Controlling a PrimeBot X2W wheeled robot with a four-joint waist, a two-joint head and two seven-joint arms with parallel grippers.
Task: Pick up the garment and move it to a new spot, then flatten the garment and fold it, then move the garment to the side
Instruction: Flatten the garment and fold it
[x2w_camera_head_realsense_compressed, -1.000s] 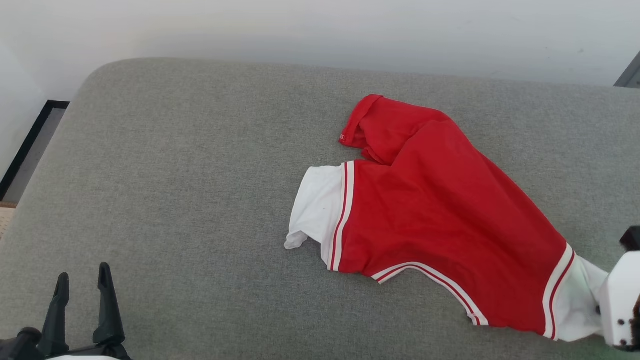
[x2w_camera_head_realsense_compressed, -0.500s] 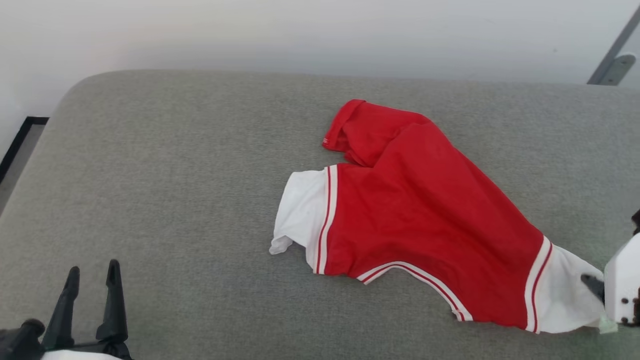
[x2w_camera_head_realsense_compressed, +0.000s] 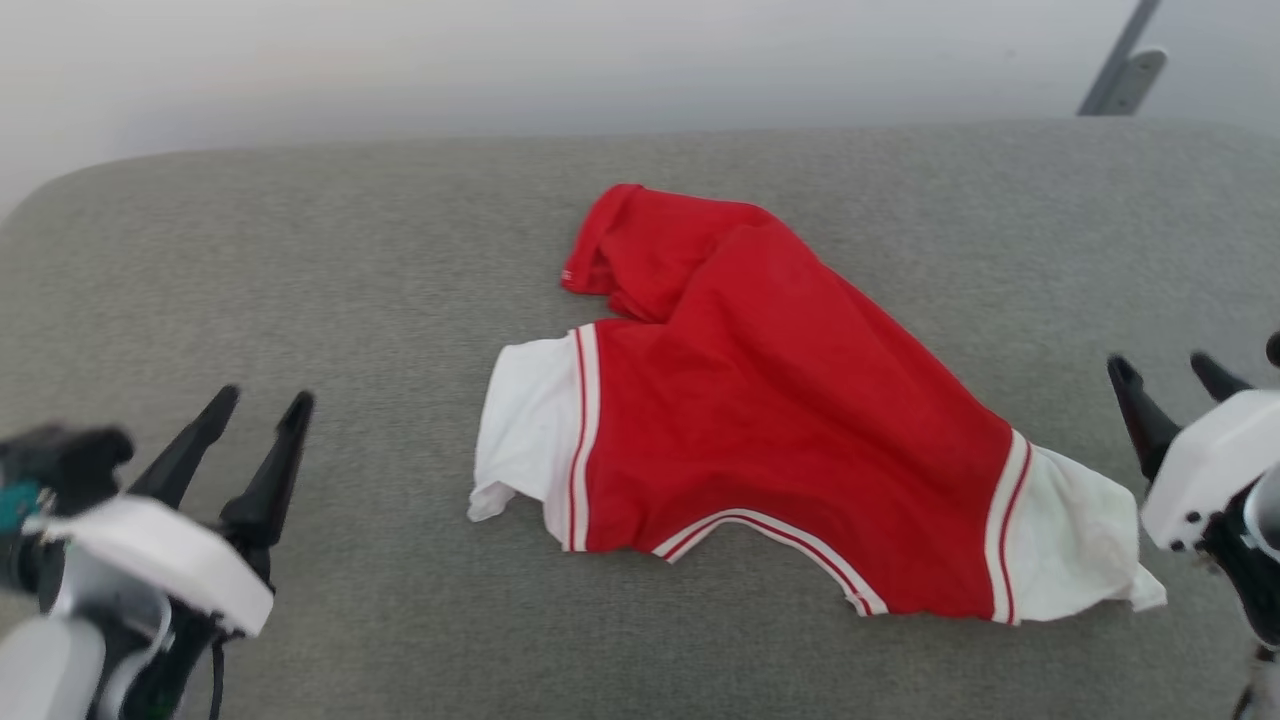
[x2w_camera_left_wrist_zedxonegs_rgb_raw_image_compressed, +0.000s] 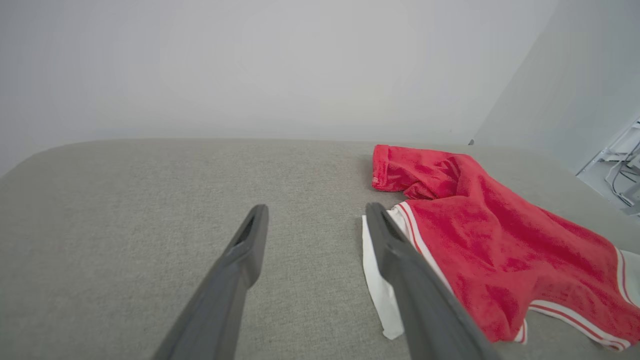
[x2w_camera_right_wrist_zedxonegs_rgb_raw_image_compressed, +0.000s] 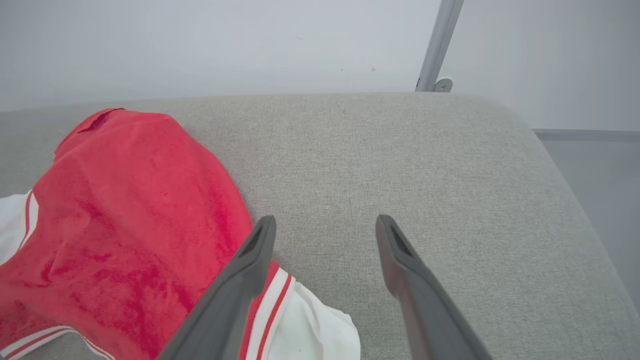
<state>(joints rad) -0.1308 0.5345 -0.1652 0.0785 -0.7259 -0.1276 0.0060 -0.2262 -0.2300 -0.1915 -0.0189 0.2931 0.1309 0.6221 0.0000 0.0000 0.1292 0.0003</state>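
Head view: the garment (x2w_camera_head_realsense_compressed: 770, 400) lies crumpled on the grey cushion (x2w_camera_head_realsense_compressed: 300, 250). The left hand (x2w_camera_head_realsense_compressed: 266, 396) and right hand (x2w_camera_head_realsense_compressed: 1160, 360) are open, one each side of it.

Grey woven cushion (x2w_camera_head_realsense_compressed: 300, 250), corners rounded, surface even and unmarked. A plain white wall (x2w_camera_head_realsense_compressed: 500, 70) stands directly behind the cushion, and a slanted grey metal post (x2w_camera_head_realsense_compressed: 1120, 58) with a small bracket rises at the cushion's far right corner. Grey floor (x2w_camera_right_wrist_zedxonegs_rgb_raw_image_compressed: 600, 165) lies beyond the cushion's right edge.
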